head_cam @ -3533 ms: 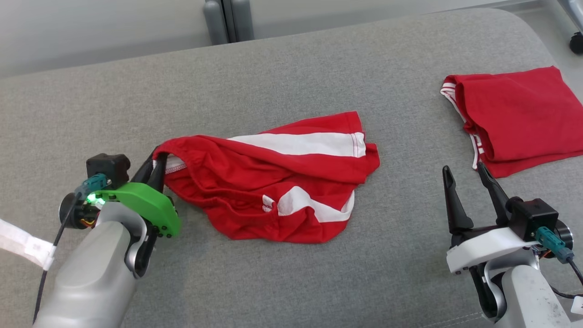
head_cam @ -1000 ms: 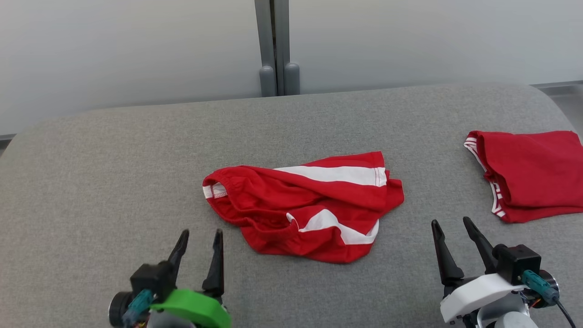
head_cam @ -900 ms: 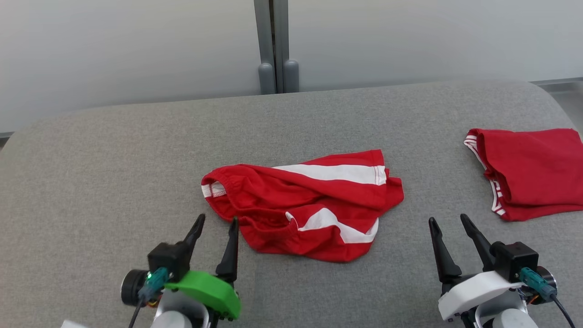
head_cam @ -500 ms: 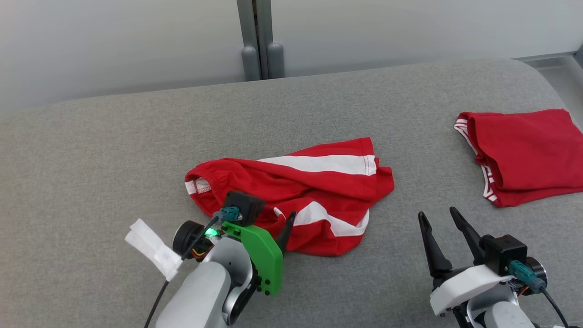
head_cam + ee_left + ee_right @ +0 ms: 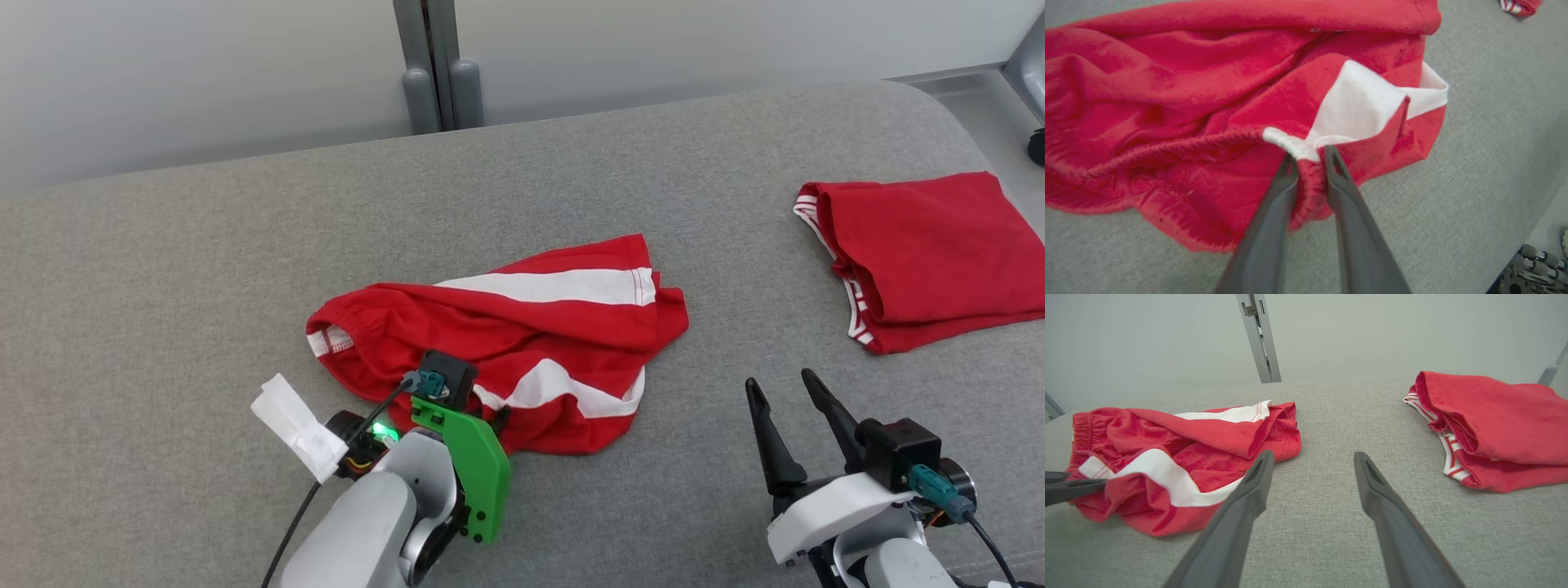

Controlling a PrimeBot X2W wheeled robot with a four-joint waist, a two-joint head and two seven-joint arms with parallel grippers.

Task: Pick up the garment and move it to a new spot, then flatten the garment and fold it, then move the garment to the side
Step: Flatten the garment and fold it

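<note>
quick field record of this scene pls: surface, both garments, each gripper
surface: grey fabric top
main garment: crumpled shorts, red with white stripes, bunched near the middle
second garment: folded red garment, far right, apart from the shorts
left: left gripper pinching the shorts' waistband at their near edge
right: right gripper open, holding nothing, between the two garments

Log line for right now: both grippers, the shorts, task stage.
left gripper: pinching waistband of crumpled red-and-white fabric shorts | right gripper: open, empty | folded red cloth garment: at right, untouched | stage: grasping, not yet lifted
</note>
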